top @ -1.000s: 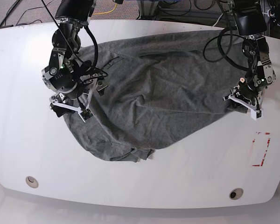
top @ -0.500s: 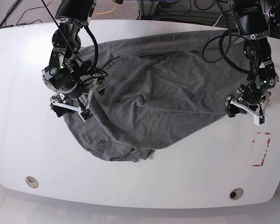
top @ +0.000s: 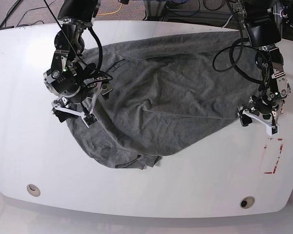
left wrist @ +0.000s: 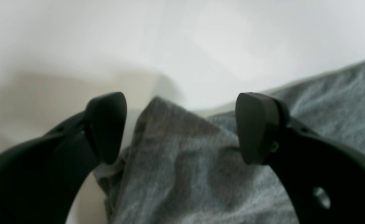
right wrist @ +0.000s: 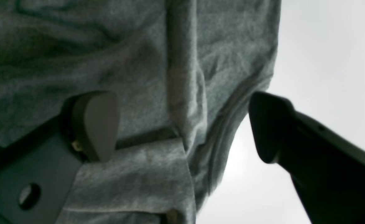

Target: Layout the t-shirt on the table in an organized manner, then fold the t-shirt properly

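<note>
Cloth fills most of the big shiny white table: it is the soft heather-grey t-shirt, lying spread out wide and mostly flat, with some folds and wrinkles. It stretches from one claw across to the other. A lumpy folded bit of the shirt sticks out toward the front of the table, between the two claws.

The left claw hangs over the shirt's pointed edge, with its two black fingers spread wide apart. In the left wrist view a peak of grey cloth sits in the gap between the fingers, but they do not pinch it. White table shows just past the fingertips. A red tape rectangle lies on the table near this claw, on the side away from the shirt.

The right claw is spread wide too and grips nothing. In the right wrist view a ribbed hem and a thick fold of the shirt lie between its fingers. One finger is over cloth and the other is over bare table, just beside the shirt's edge.
</note>
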